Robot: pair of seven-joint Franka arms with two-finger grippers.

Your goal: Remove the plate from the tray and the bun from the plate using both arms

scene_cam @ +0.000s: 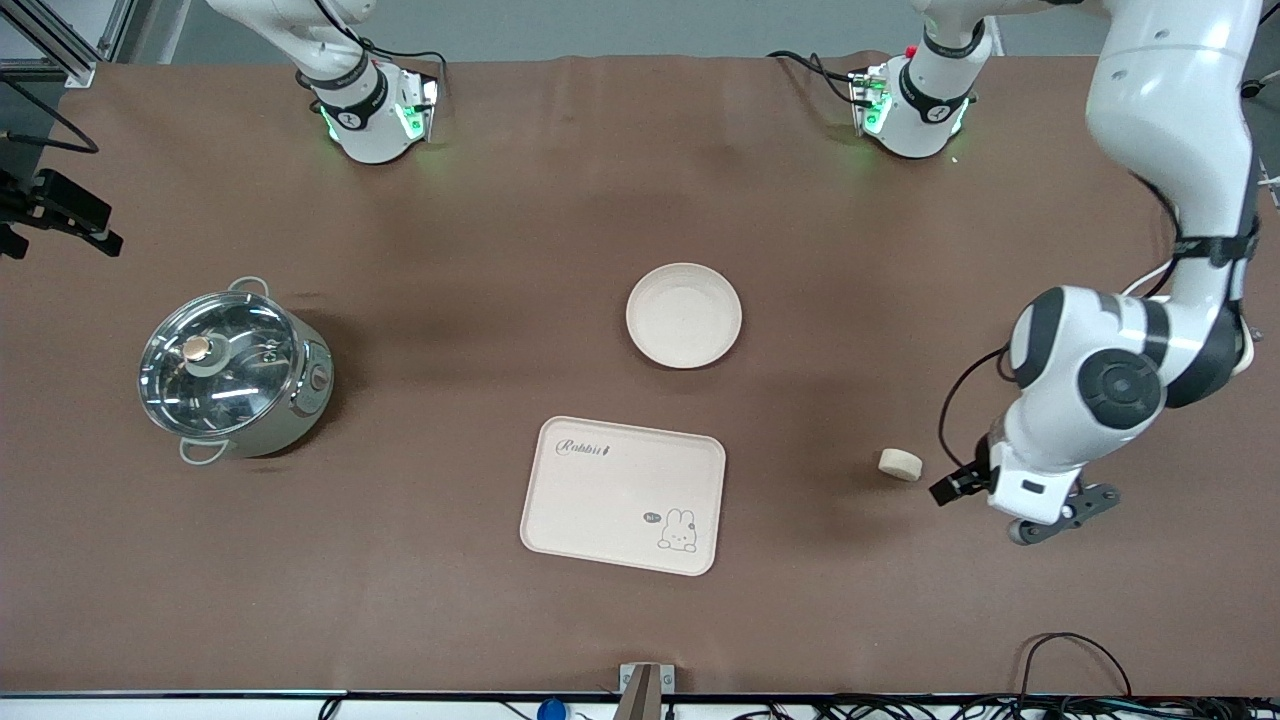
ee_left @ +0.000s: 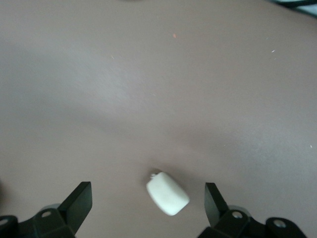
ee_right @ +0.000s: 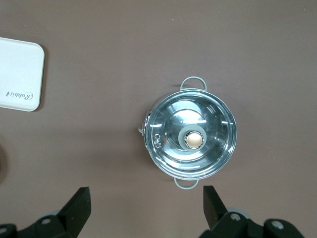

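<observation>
Black fingers of my left gripper (ee_left: 148, 208) stand wide apart, holding nothing; the bun (ee_left: 168, 193) lies on the brown table (scene_cam: 420, 580) well below them, untouched. My right gripper (ee_right: 146, 210) hangs equally wide over the lidded steel pot (ee_right: 190, 136), empty. The plate (scene_cam: 684, 315) sits at table centre, the bun at its four o'clock. The tray (scene_cam: 623, 495), at the plate's six o'clock, reads "Rabbit" beside a rabbit drawing.

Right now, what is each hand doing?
Left hand: open, empty, the bun lying loose well below its fingers.
Right hand: open, empty, above the pot.
</observation>
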